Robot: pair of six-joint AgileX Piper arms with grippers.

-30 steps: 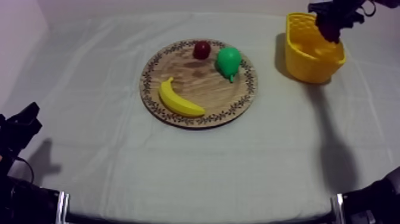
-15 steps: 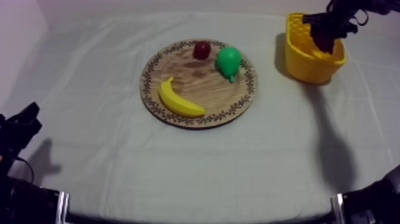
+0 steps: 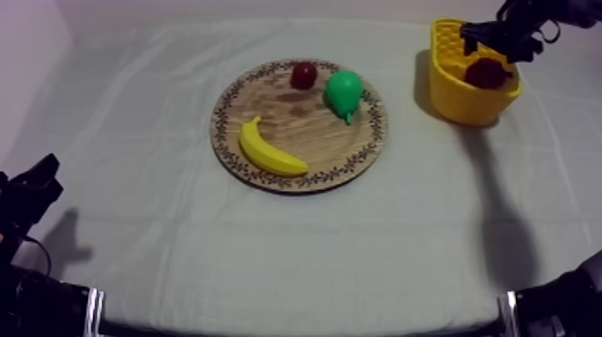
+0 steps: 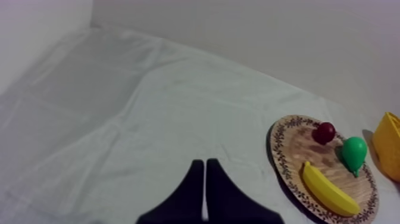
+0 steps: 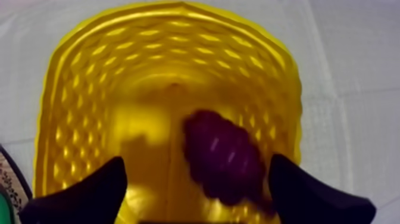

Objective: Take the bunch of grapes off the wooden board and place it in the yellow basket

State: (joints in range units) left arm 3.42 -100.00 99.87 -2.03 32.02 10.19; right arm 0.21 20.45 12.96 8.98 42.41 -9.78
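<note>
The dark purple bunch of grapes (image 5: 225, 156) (image 3: 486, 72) lies inside the yellow basket (image 3: 457, 85) (image 5: 89, 89) at the table's far right, free of any grip. My right gripper (image 3: 498, 34) (image 5: 196, 184) hovers just above the basket, open, its black fingers (image 5: 89, 190) spread to either side of the grapes. The round wooden board (image 3: 273, 116) (image 4: 286, 149) holds a banana (image 3: 269, 152), a green pear (image 3: 343, 92) and a small red fruit (image 3: 304, 74). My left gripper (image 4: 205, 193) is shut on nothing, low at the left over bare cloth.
The left arm (image 3: 27, 202) rests at the near left edge. Grey-white cloth (image 3: 296, 251) spreads between the board and the front edge. The basket stands a short way right of the board.
The right gripper, which was above the basket with the grapes, has let them go and sunk slightly; the grapes now lie loose in the basket. The left arm is unmoved.
</note>
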